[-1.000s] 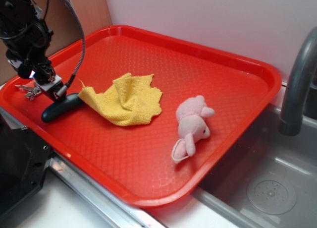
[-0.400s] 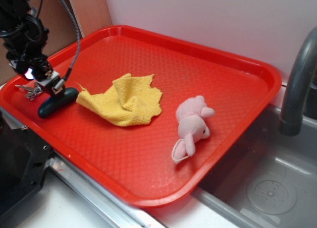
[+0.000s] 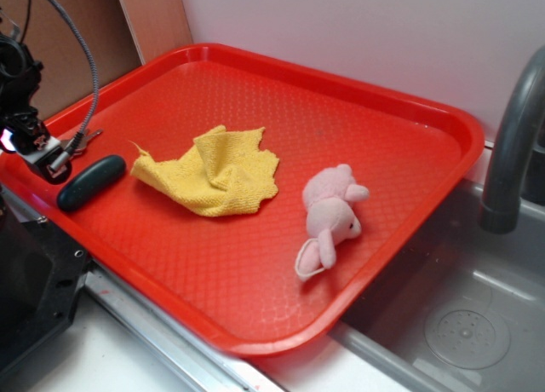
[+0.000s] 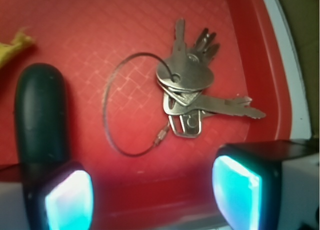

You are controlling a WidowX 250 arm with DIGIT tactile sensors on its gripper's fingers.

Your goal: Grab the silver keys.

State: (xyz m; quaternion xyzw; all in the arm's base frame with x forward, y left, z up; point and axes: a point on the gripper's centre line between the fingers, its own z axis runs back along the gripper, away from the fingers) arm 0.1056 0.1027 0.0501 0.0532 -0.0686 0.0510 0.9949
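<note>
My arm hangs over the left corner of the red tray, black and bent, with a grey cable looping up from it. The gripper points down, close to the tray's left rim.

From the wrist camera I see the gripper with its two fingers wide apart. Each fingertip glows blue-green. Nothing is between them, only red tray. They hold nothing.

The keys lie flat on the tray just ahead of the gap, nearer the right finger. They fan out from a thin wire ring. In the side view the keys peek out just behind the gripper, by the rim.

The dark green cucumber-like object lies beside the keys, not touching them. In the wrist view it sits right above the left finger.

A yellow cloth lies crumpled near the green object. A pink soft toy lies well apart, to the right.
</note>
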